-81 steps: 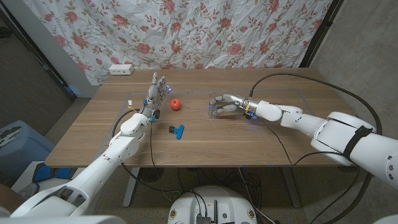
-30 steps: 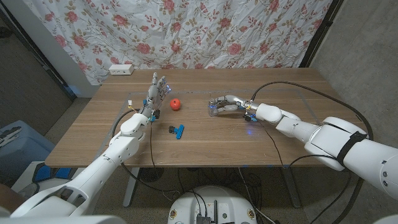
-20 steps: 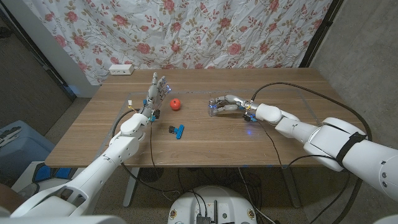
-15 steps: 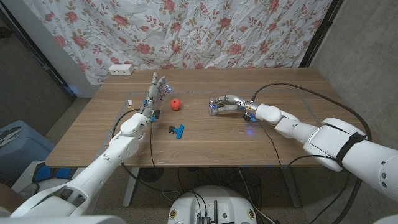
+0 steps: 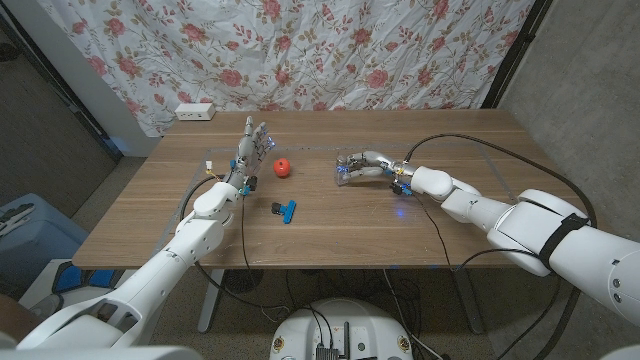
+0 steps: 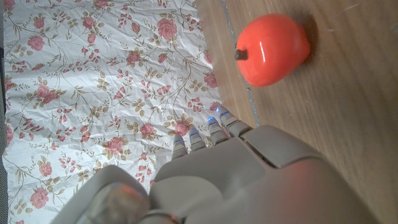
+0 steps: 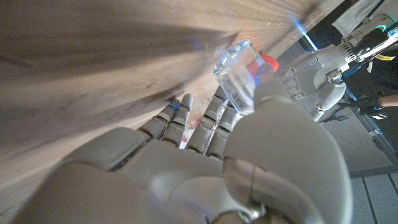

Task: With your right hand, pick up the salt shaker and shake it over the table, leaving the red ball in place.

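Observation:
My right hand (image 5: 362, 165) grips the clear glass salt shaker (image 5: 343, 171) right of the table's middle, thumb on one side and fingers on the other. In the right wrist view the salt shaker (image 7: 239, 78) sits tilted in the right hand (image 7: 205, 162), close over the wood; I cannot tell whether its base touches. The red ball (image 5: 284, 167) lies on the table left of the shaker and apart from it, also as red ball (image 6: 273, 41) and red ball (image 7: 267, 60). My left hand (image 5: 252, 148) stands upright beside the ball, fingers apart and holding nothing.
A small blue object (image 5: 286, 209) lies on the wooden table (image 5: 330, 235) nearer the front, below the ball. A white power strip (image 5: 195, 111) sits at the far left edge. A floral curtain (image 5: 300, 50) hangs behind. Cables trail from both arms.
The right hand with the shaker has shifted slightly away from the front edge, and its elbow has swung nearer to me. The ball and the left hand have not moved.

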